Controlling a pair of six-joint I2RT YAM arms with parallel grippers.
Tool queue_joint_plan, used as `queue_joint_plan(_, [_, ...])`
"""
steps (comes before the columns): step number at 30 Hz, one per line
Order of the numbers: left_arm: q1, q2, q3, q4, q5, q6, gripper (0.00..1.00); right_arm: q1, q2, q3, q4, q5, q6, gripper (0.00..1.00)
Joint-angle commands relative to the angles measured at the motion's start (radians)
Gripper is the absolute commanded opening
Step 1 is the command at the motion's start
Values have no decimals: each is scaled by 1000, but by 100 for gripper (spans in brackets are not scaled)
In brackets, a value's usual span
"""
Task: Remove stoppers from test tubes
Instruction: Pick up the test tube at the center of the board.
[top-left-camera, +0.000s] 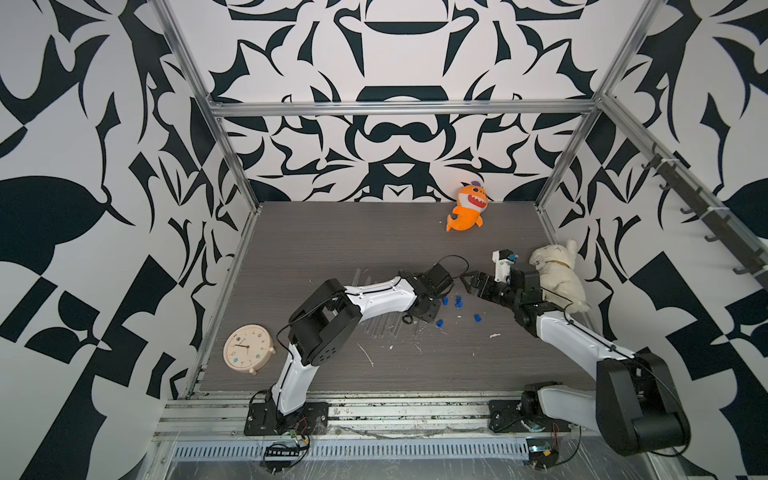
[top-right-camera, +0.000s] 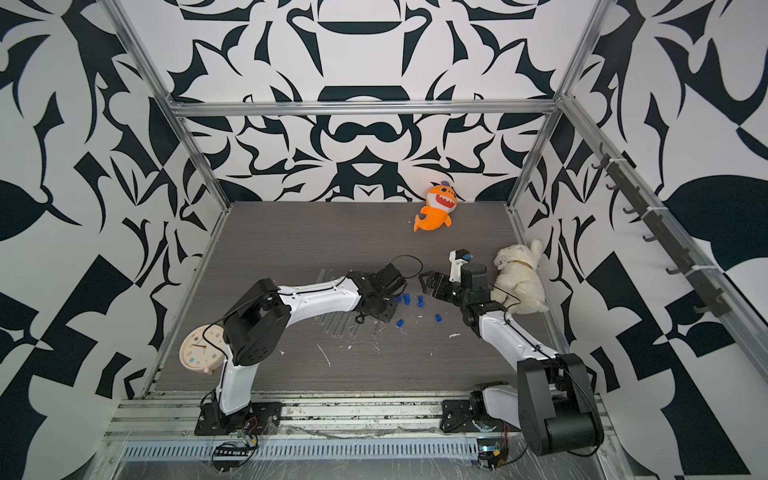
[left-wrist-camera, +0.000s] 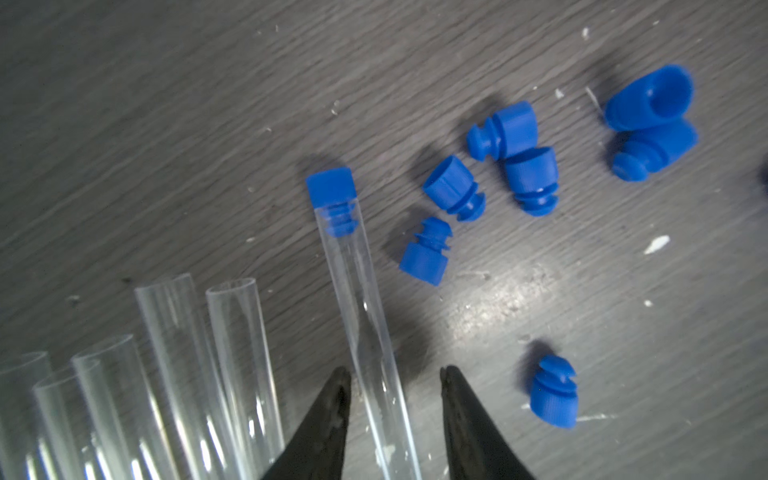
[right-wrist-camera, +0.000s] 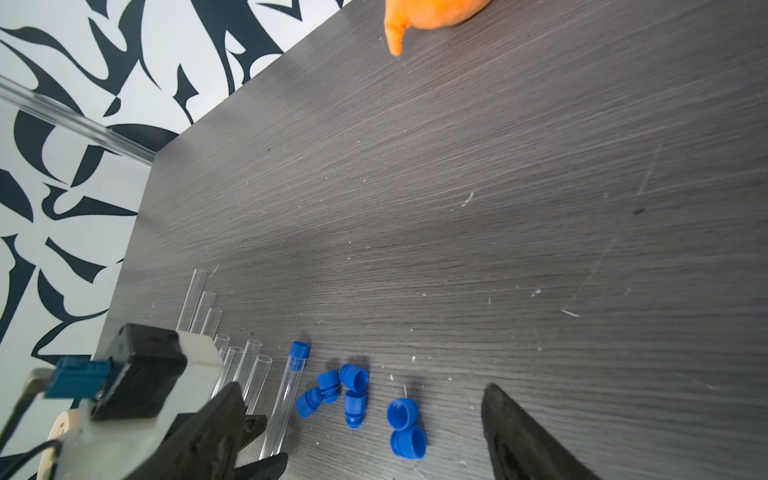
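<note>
A test tube (left-wrist-camera: 365, 316) with a blue stopper (left-wrist-camera: 331, 192) plugged in its mouth lies near the middle of the surface (top-left-camera: 332, 249). The left pincer (left-wrist-camera: 394, 374) straddles it, released, with a gap showing between the tube and one finger. Toward the left edge, open empty tubes (left-wrist-camera: 232, 332) lie alongside. Toward the right edge, loose stoppers (left-wrist-camera: 455, 187) are scattered close by. Near them hangs the right pincer (right-wrist-camera: 361, 388), spread wide and grasping nothing. A clock (top-left-camera: 248, 350) sits by the front left corner.
</note>
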Motion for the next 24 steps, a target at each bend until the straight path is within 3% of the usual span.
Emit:
queue_joint_plan(1, [0, 31, 33, -38, -21, -10, 39, -26, -20, -13, 12, -13, -11, 88])
queue_joint_plan(8, [3, 52, 34, -50, -35, -14, 36, -76, -12, -28, 36, -35, 13, 88])
queue_joint_plan(12, [5, 58, 27, -53, -35, -13, 29, -95, -8, -29, 47, -45, 29, 88])
queue_joint_plan(16, [7, 56, 13, -50, -25, -11, 16, -102, -17, -30, 42, -45, 30, 88])
queue_joint_plan(24, [14, 59, 2, -53, -14, -10, 22, -106, -24, -30, 35, -53, 28, 88])
